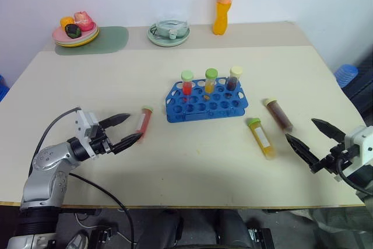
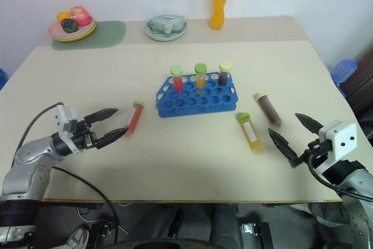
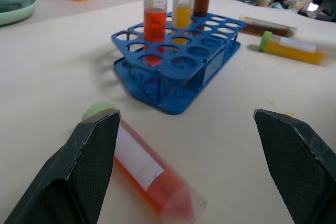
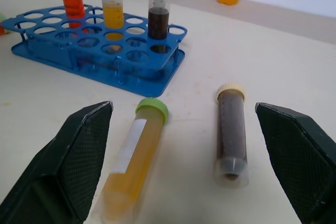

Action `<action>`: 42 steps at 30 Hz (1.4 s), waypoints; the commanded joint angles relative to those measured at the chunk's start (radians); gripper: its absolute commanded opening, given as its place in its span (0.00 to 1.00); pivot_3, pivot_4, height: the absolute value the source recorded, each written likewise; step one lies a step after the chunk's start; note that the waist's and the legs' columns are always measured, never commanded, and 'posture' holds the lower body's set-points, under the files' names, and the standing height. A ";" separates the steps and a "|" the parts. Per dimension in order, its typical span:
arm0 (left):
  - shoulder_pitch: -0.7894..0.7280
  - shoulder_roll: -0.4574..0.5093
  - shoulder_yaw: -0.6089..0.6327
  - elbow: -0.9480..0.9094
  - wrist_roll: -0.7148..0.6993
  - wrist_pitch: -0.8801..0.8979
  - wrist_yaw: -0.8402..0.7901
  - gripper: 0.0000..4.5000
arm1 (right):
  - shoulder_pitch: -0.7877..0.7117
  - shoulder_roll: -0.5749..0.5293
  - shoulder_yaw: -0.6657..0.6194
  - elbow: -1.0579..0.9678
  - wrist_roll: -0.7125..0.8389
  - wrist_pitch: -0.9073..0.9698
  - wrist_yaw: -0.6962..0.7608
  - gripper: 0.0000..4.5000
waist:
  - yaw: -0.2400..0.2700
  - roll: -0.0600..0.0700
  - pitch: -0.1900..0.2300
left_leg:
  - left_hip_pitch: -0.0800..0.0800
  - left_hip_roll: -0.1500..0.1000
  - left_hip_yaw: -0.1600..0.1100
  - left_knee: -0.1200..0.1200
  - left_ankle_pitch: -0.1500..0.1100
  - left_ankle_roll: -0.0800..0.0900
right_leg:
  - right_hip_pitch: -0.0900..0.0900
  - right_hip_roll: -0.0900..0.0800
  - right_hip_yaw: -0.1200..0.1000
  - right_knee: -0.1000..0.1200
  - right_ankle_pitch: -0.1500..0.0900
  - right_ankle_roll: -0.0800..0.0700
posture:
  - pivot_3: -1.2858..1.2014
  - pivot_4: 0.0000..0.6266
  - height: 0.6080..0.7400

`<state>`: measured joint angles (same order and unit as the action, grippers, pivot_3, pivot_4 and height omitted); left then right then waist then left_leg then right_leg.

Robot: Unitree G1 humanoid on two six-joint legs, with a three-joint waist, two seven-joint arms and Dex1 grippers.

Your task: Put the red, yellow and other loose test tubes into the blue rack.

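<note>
The blue rack [image 1: 198, 108] sits mid-table with three capped tubes upright in its back row: red [image 1: 187, 83], yellow [image 1: 210, 81] and dark brown [image 1: 233, 78]. A loose red test tube [image 1: 144, 122] lies left of the rack. My left gripper [image 1: 133, 127] is open and level, its fingertips right at that tube, which lies beside one finger [image 3: 89, 166]. To the right of the rack lie a yellow tube [image 1: 261, 138] and a brown tube [image 1: 279, 114]. My right gripper [image 1: 300, 129] is open, pointing at them from a short way off, touching neither.
An orange drink bottle [image 1: 223, 4] stands at the table's back edge, next to a pale green dish [image 1: 168, 32]. At the back left is a plate of toy food [image 1: 76, 32] on a green mat [image 1: 111, 40]. A blue stool [image 1: 348, 74] stands off the table's right side.
</note>
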<state>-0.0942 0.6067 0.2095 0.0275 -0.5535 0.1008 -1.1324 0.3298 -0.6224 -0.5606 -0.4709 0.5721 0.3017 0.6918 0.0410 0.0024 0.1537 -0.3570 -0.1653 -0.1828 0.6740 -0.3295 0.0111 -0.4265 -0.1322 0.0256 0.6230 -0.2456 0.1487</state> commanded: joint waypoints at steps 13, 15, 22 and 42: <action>-0.058 -0.074 -0.166 -0.003 0.102 -0.111 -0.068 0.93 | -0.446 -0.261 0.164 0.010 0.087 0.694 -0.257 1.00 | -0.001 0.001 0.001 | -0.001 0.000 0.001 -0.005 0.000 0.000 | -0.001 -0.001 0.000 -0.005 0.000 0.000 | 0.52 0.24 1.00; -0.065 -0.077 -0.176 -0.002 0.106 -0.117 -0.074 0.93 | -0.537 -0.304 0.191 0.072 0.111 0.805 -0.252 1.00 | -0.001 0.000 0.001 | -0.001 0.001 0.001 -0.005 0.000 0.000 | -0.001 -0.001 0.000 -0.006 0.000 0.000 | 0.52 0.24 1.00; -0.098 -0.072 -0.212 -0.041 0.081 -0.073 -0.105 0.93 | -0.910 -0.316 0.390 0.367 0.058 1.038 -0.256 1.00 | -0.005 0.000 0.001 | -0.001 0.003 0.004 -0.007 0.000 0.000 | -0.002 -0.002 0.000 -0.008 0.001 -0.001 | 0.52 0.24 1.00; -0.047 -0.074 -0.226 -0.169 0.065 0.028 -0.051 0.93 | -1.200 -0.243 0.758 0.813 -0.193 0.960 -0.083 1.00 | -0.005 0.000 0.001 | -0.002 0.004 0.007 -0.007 0.000 0.001 | -0.004 -0.001 -0.001 -0.008 0.001 -0.001 | 0.52 0.24 1.00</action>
<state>-0.1473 0.5301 -0.0248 -0.1026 -0.4675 0.1278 -1.1901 -0.8430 -0.8638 0.1825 0.3277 0.4059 1.2920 0.5846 0.0356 0.0024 0.1548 -0.3589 -0.1617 -0.1755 0.6667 -0.3297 0.0119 -0.4309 -0.1332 0.0248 0.6152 -0.2442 0.1475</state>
